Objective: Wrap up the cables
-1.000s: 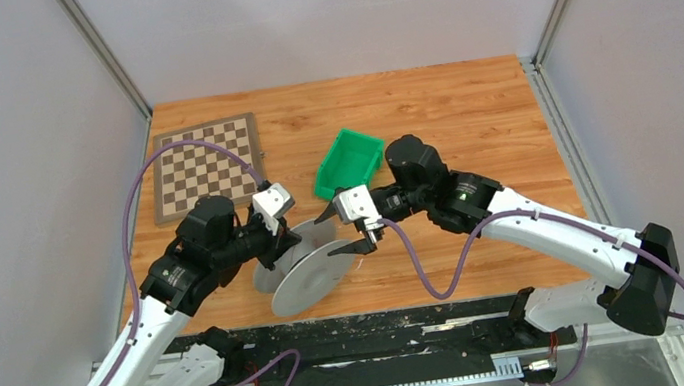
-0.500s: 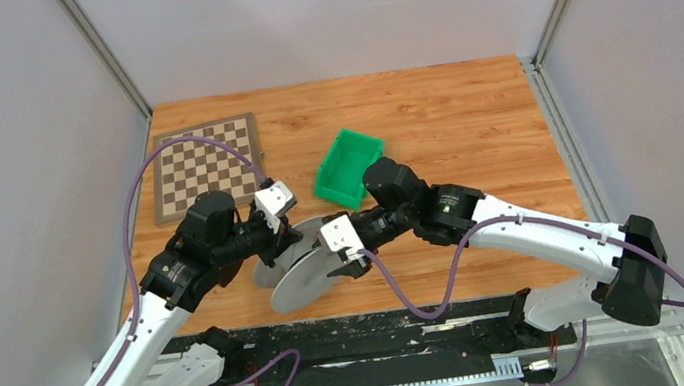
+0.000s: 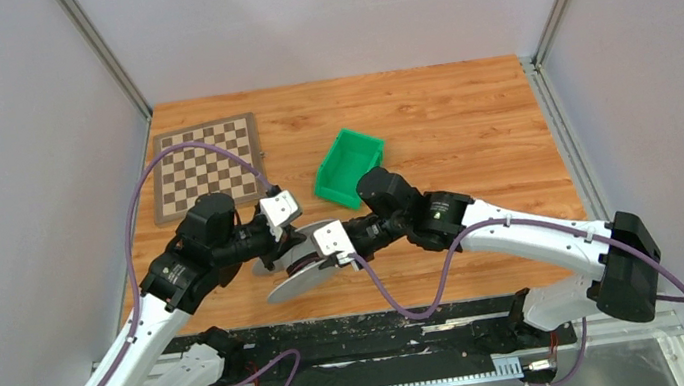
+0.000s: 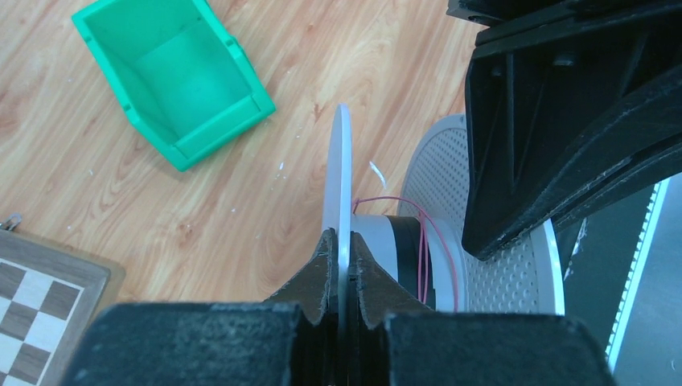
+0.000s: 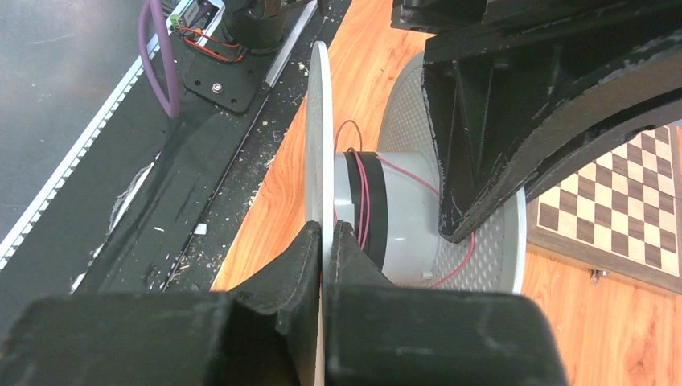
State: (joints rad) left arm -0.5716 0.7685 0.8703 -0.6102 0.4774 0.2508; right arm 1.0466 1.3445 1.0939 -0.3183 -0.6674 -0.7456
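A pale grey two-disc spool (image 3: pixel 300 269) sits tilted between my two grippers near the table's front. A thin pink cable (image 4: pixel 424 241) makes a few loose turns round the grey core (image 4: pixel 382 253), next to a black band; the same cable (image 5: pixel 363 193) shows in the right wrist view, with a slack loop (image 5: pixel 458 265) lying against the perforated disc. My left gripper (image 4: pixel 341 245) is shut on the rim of one disc (image 4: pixel 341 161). My right gripper (image 5: pixel 324 237) is shut on the rim of the opposite disc (image 5: pixel 317 121). In each wrist view the other gripper's black finger (image 4: pixel 555 121) reaches over the far disc.
A green bin (image 3: pixel 349 165) lies just behind the spool. A chessboard (image 3: pixel 206 165) rests at the back left. The black base rail (image 3: pixel 369 341) runs along the near edge, just in front of the spool. Purple arm hoses (image 3: pixel 412 289) hang by the right arm.
My right gripper has moved down to the spool and shut on a disc's rim. The spool's discs have tipped more upright. The left gripper has kept its grip.
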